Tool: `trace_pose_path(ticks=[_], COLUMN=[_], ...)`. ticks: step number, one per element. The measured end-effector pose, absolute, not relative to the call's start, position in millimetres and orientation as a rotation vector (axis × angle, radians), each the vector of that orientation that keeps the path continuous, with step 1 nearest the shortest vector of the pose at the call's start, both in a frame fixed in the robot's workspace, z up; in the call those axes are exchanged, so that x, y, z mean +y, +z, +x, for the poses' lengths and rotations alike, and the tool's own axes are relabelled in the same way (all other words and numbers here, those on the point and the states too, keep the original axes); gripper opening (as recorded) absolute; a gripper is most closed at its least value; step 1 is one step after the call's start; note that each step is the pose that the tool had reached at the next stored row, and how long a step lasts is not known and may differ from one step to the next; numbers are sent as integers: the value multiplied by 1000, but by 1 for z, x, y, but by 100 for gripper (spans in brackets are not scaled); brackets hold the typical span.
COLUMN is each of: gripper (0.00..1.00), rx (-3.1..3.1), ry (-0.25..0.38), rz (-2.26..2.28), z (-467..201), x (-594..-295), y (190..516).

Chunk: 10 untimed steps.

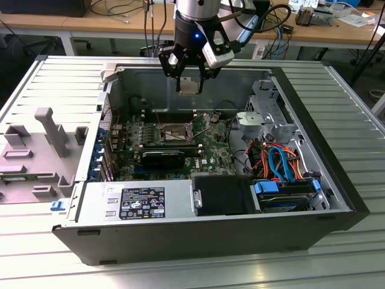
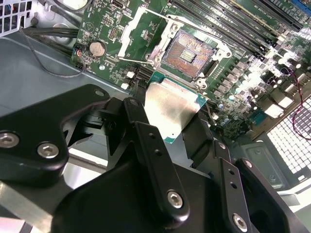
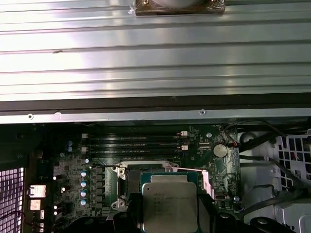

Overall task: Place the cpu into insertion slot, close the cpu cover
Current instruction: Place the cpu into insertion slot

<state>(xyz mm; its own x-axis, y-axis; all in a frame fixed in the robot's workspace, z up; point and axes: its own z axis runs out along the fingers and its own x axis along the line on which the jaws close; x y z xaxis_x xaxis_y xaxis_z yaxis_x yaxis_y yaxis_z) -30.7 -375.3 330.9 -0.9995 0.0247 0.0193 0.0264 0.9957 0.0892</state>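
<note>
Pincer [image 1: 189, 89] clenched on the chip [image 2: 171, 112], raised above the open case [image 1: 144, 84], socket [image 2: 189, 52] bare below. Placing step; calls for square alignment.

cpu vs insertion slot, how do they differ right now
The cpu is light silver on its flat face; the insertion slot has a dark, coppery centre inside a silvery rim. The cpu hangs clamped in the tool above the motherboard; the insertion slot sits fixed on it. The cpu is not yet seated; the insertion slot lies open and empty. Both are square and look alike in footprint.
</note>
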Motion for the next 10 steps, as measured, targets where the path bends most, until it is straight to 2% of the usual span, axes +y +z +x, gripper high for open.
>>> trace_pose_path(ticks=[10], gripper=[55], rx=[-3120], ry=[-140], rz=[-41], z=[-31], x=[-375], y=[331])
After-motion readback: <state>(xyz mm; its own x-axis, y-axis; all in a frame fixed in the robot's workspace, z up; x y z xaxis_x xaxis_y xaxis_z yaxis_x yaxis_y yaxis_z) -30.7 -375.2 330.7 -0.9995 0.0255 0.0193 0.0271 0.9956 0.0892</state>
